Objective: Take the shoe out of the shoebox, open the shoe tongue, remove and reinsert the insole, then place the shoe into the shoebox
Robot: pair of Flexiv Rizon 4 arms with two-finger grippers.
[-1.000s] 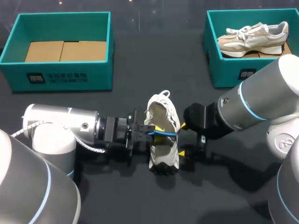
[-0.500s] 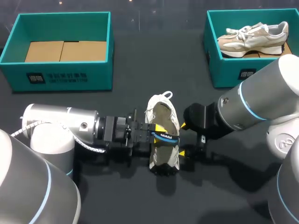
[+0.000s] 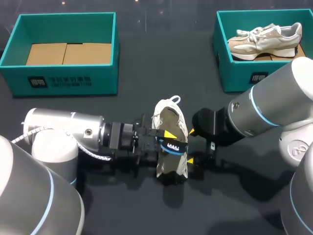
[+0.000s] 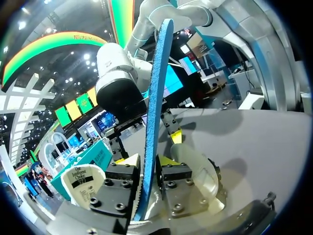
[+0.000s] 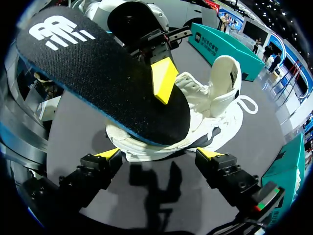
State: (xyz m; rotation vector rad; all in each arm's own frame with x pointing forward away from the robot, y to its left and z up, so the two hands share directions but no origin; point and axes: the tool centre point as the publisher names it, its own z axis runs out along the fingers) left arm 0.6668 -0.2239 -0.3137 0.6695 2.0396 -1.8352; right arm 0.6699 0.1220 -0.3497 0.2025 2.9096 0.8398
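Head view: a white knit shoe (image 3: 170,117) w/ a chunky lugged sole is seen mid-table (image 3: 98,205), lace loop toward the far side. A flat black insole (image 3: 172,145) w/ a blue foam edge is held across its opening, pinched by the L gripper (image 3: 165,140) coming in from the left. The R gripper (image 3: 190,146) is parked just beside the shoe's other side, fingers spread wide, nothing held. Two teal cardboard shoeboxes are set at the far corners: left shoebox (image 3: 63,78), right shoebox (image 3: 234,68) w/ a beige sneaker (image 3: 266,39) inside.

L wrist view: the insole (image 4: 155,98) is seen edge-on, a thin blue strip clamped between the fingers of the L gripper (image 4: 148,164); the shoe (image 4: 198,169) lies under them.

R wrist view: the insole's fabric top (image 5: 98,73) is seen ahead of the R gripper (image 5: 157,154), above the shoe (image 5: 215,103); jaws wide apart, gripping nothing.
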